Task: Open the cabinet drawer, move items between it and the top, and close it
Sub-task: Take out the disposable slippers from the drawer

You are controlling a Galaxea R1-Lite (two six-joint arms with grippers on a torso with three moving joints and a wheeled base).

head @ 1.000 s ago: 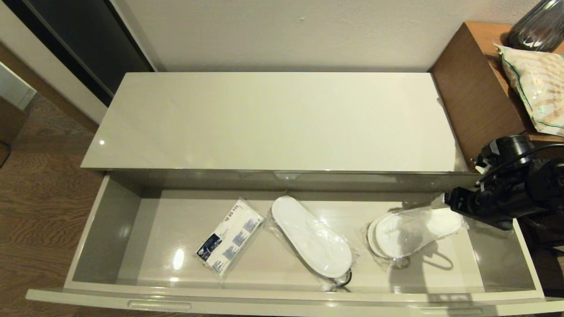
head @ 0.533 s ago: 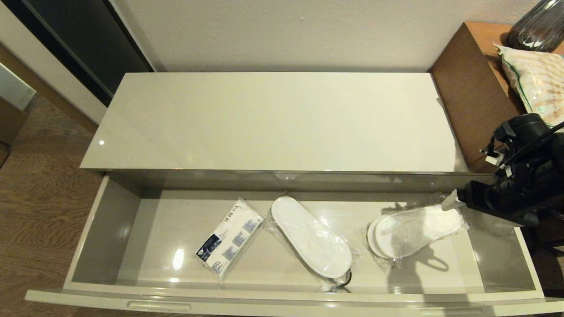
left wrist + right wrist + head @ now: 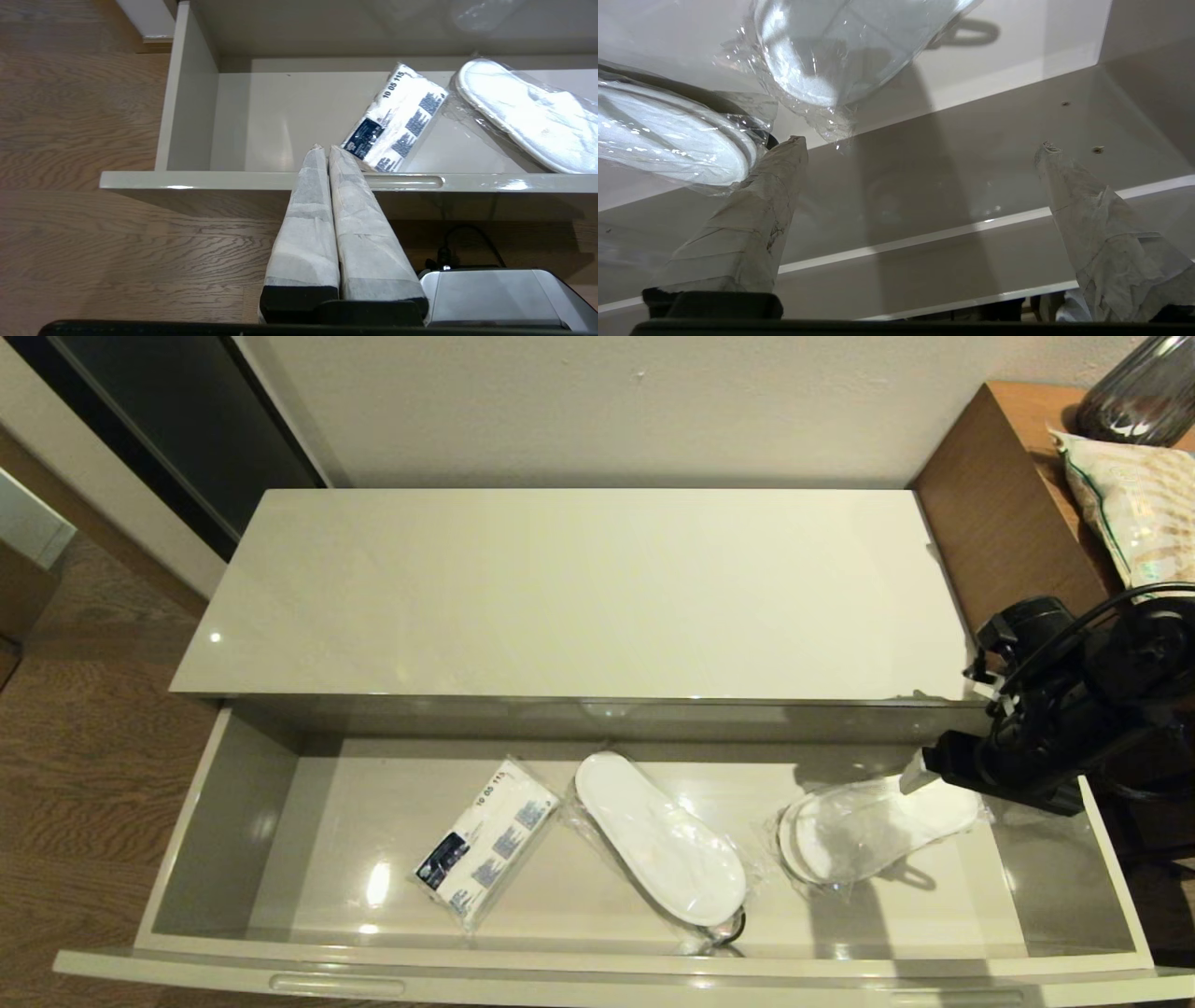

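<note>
The cabinet drawer stands pulled out below the bare glossy top. Inside lie a white printed packet with a dark blue label, a wrapped white slipper in the middle, and a second wrapped slipper to the right. My right gripper hovers open just over that right slipper's heel end, holding nothing. In the right wrist view its fingers stand wide apart with the slipper wrap beyond them. My left gripper is shut and empty, in front of the drawer's front rim, near the packet.
A brown wooden desk adjoins the cabinet on the right, carrying a green-trimmed snack bag and a dark glass vase. Wooden floor lies to the left. A finger recess shows in the drawer front.
My right arm drew back to the right, then came left again over the right slipper's heel end. That slipper still lies where it was in the drawer. The other items have not moved.
</note>
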